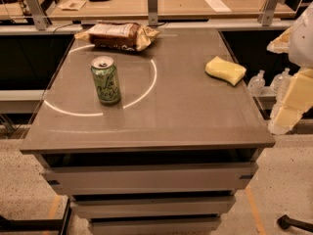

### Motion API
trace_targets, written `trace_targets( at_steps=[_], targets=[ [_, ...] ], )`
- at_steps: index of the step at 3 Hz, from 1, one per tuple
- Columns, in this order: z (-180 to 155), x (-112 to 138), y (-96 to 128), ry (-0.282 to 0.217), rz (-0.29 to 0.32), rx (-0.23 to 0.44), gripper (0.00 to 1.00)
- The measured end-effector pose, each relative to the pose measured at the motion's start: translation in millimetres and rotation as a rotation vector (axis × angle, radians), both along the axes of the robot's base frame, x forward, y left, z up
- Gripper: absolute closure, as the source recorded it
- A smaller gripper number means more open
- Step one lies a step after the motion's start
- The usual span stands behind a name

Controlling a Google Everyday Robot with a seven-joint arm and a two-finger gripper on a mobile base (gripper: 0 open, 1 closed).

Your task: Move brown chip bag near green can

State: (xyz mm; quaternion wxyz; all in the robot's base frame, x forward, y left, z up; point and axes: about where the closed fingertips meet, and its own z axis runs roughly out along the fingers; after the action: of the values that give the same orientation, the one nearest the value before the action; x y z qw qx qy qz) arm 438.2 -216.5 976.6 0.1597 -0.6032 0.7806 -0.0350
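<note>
The light-green green can [105,81] stands upright. The crinkled brown chip bag [117,35] lies flat beyond it, apart. My gripper [287,112] hangs well right of the can.

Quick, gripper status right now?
Gripper: at the right edge, beside the table, away from the brown chip bag; fully open.

The worktop [195,111] is smooth, glossy grey; the green can [105,81] is shiny aluminium, the brown chip bag [117,35] crinkled glossy film, the yellow sponge [225,70] matt foam. At the right edge the gripper [288,112] looks like pale matt plastic.
</note>
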Motion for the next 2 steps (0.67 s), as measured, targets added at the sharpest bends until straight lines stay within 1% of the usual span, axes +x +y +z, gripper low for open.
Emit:
trace_targets(
  at_steps=[1, 2],
  targets=[
    [0.0, 0.0, 0.0, 0.0, 0.0, 0.0, 0.0],
    [2.3, 1.5, 0.0, -0.008, -0.02, 0.019, 0.0]
  ],
)
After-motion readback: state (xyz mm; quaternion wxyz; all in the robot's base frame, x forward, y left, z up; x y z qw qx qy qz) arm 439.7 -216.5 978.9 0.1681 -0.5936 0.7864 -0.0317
